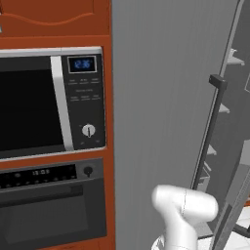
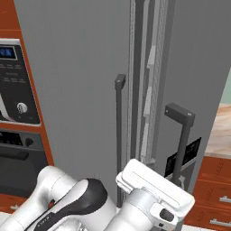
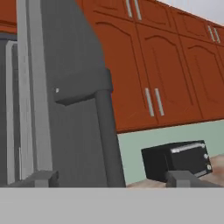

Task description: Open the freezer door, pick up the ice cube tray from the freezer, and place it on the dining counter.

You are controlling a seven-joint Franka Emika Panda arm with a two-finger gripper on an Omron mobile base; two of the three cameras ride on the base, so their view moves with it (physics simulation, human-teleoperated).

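Observation:
The freezer door (image 2: 203, 76) is the grey panel on the right, swung a little ajar. Light shelves (image 2: 151, 94) show in the gap beside it. Its dark vertical bar handle (image 2: 182, 140) stands just right of my white hand (image 2: 155, 187). In the hand view that handle (image 3: 108, 135) rises close up between the fingertips of my gripper (image 3: 113, 179). The gripper is open wide, and neither finger (image 3: 38, 179) touches the bar. The ice cube tray is hidden and the dining counter is out of view.
A second grey door (image 1: 161, 97) with its own bar handle (image 2: 119, 135) stands to the left. Beyond it an orange-red cabinet holds a microwave (image 1: 49, 102) and a black oven (image 1: 49, 210). Red-brown wall cabinets (image 3: 166, 65) and a black toaster oven (image 3: 177, 159) lie past the handle.

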